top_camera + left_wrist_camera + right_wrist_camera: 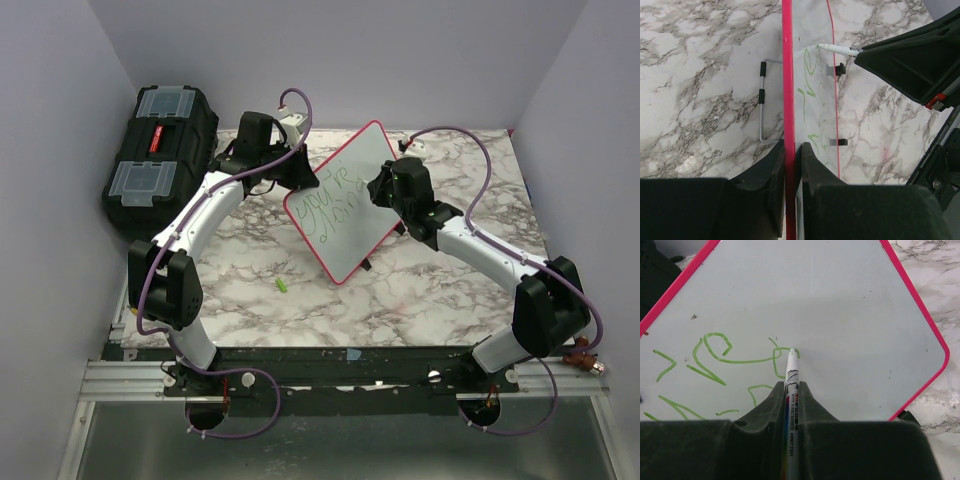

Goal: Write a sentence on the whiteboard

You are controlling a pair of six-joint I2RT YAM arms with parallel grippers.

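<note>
The whiteboard [352, 248], white with a red-pink frame, stands tilted in the middle of the marble table. My left gripper [298, 172] is shut on its upper left edge; in the left wrist view the fingers [791, 146] pinch the red frame [787, 75]. My right gripper [384, 190] is shut on a white marker [791, 371]. The marker's tip [792, 351] touches the board [850, 305] at the end of a green stroke. The sentence [715, 357] shows as green handwritten lettering in two lines [335, 200], partly hidden by the right gripper [792, 386].
A black toolbox [160, 150] with clear lid compartments sits at the back left. A small green cap [282, 286] lies on the table in front of the board. A wire stand [761, 100] sticks out behind the board. Grey walls close in on both sides.
</note>
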